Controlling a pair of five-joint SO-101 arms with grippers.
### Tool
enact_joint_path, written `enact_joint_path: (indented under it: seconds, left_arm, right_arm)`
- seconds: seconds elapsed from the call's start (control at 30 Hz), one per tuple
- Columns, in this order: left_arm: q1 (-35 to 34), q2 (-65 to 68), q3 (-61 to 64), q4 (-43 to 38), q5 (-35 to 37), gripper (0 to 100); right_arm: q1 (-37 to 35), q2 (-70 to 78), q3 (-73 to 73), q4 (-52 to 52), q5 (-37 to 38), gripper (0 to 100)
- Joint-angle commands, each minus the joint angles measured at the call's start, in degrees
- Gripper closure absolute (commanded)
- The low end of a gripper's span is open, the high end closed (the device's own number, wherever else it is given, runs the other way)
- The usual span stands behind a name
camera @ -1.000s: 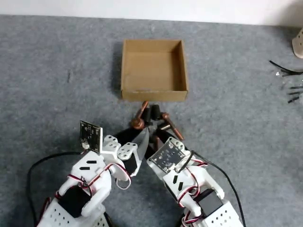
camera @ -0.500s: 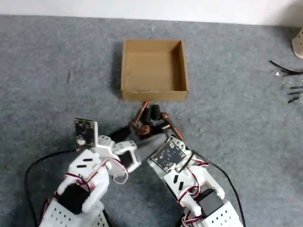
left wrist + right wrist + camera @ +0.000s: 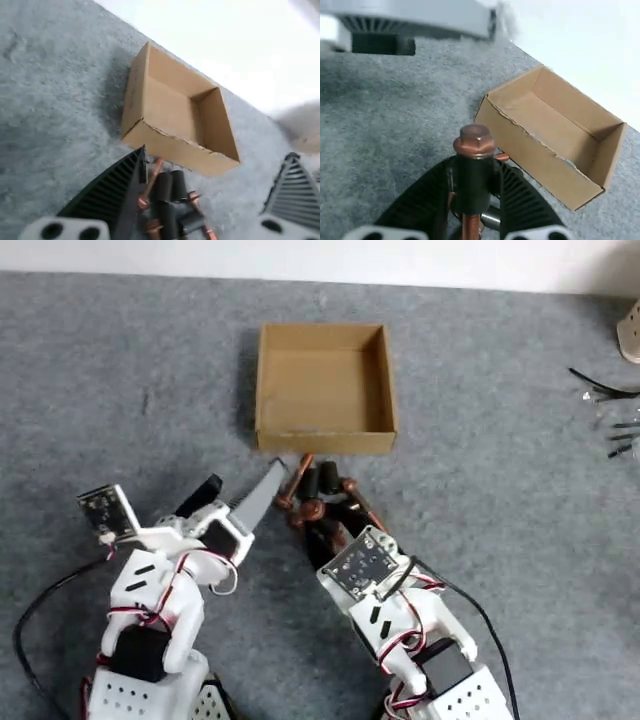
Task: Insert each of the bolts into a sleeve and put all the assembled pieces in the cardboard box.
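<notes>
1. Bolt-and-sleeve pile (image 3: 325, 485): loose copper bolts and short black sleeves heaped together on the grey surface (image 3: 480, 500). The heap is just beside the near wall of the cardboard box (image 3: 325, 443).
2. Cardboard box stands upright with its top open, on the far side of the pile from both arms.
3. Right gripper (image 3: 475, 167): fingers closed on a black sleeve (image 3: 472, 187), gripping it from both sides.
4. A copper bolt (image 3: 475, 141) runs through that sleeve. Its hex head sticks out of the end toward the box, and the shank shows out of the other end between the fingers.
5. In the high view the right gripper (image 3: 322, 530) is at the arm-side edge of the pile. Cannot tell if the held piece touches the loose ones.
6. Left gripper (image 3: 232, 498): fingers spread wide open, to the left of the pile. The pale grey finger (image 3: 262, 495) has its tip near the pile and the box's near left corner, and the black finger (image 3: 200, 498) is further left.
7. In the left wrist view the pile (image 3: 170, 200) lies beside the inner edge of one finger (image 3: 117, 192), with the box (image 3: 180, 150) just beyond.
8. Thin black strips (image 3: 608, 395) lie at the far right edge of the surface, well apart from the box.
</notes>
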Motion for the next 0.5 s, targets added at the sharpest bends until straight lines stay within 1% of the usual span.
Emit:
enact_joint_path:
  seconds: [0.0, 0.07, 0.17, 0.2, 0.23, 0.3, 0.33, 0.4, 0.43, 0.47]
  left_arm:
    - [-0.8, -0.4, 1.1, -1.4, -4.4, 66]
    - [-0.8, -0.4, 2.2, -1.5, -7.5, 75]
    - [-0.8, -0.4, 2.9, -1.5, -12.4, 91]
    - [-1.0, -0.4, 3.0, -1.5, -14.2, 97]
    - [-1.1, -0.4, 3.1, -1.5, -16.2, 100]
    - [-1.3, -0.4, 3.4, -1.5, -19.3, 97]
    - [-1.5, -0.4, 3.4, -1.3, -20.6, 97]
    - [-4.4, -0.4, 2.9, -1.1, -23.6, 99]
    - [-6.6, -0.4, 2.9, -0.9, -27.2, 99]
    - [-8.9, -0.4, 2.8, 0.2, -32.4, 99]
  right_arm:
    - [0.7, -0.9, 7.4, -0.4, 0.4, 99.4]
    - [0.8, -0.9, 7.4, -0.4, 0.3, 99.4]
    - [2.4, -0.9, 7.4, -0.5, -0.1, 99.4]
    - [3.3, -0.9, 7.4, -0.5, -1.7, 99.4]
    - [4.4, -0.9, 7.3, -0.5, -3.9, 99.4]
    - [7.1, -0.9, 7.3, -0.5, -7.4, 99.4]
    - [8.2, -0.9, 7.1, -0.7, -8.2, 99.4]
    - [8.9, -0.8, 5.8, -2.0, -8.1, 99.4]
    - [9.0, -0.5, 5.2, -2.2, -8.1, 99.4]
    - [9.0, -0.5, 4.6, -2.5, -8.1, 99.4]
